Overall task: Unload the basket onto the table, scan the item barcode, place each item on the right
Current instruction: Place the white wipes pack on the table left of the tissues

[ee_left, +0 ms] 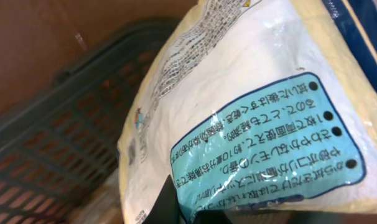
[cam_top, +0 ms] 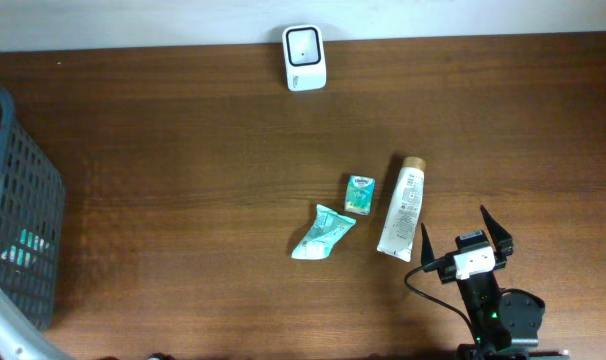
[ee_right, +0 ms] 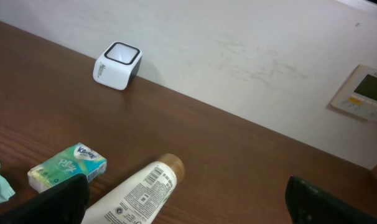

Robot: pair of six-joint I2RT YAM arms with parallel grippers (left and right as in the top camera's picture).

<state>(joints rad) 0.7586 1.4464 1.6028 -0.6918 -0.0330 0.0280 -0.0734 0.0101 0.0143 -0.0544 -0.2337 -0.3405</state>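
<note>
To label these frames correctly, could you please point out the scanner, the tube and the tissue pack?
scanner (cam_top: 304,58), overhead view, centre of its body.
tube (ee_right: 139,193), right wrist view, printed label.
tissue pack (ee_right: 67,167), right wrist view, top face.

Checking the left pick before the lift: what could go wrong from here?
1. The left gripper is shut on the lower edge of the soft packet; it may slip or sag on lifting.
2. The basket wall stands close; the packet could catch on it.
3. No clear barcode shows on its visible face, so it may reach the scanner facing wrong.
</note>
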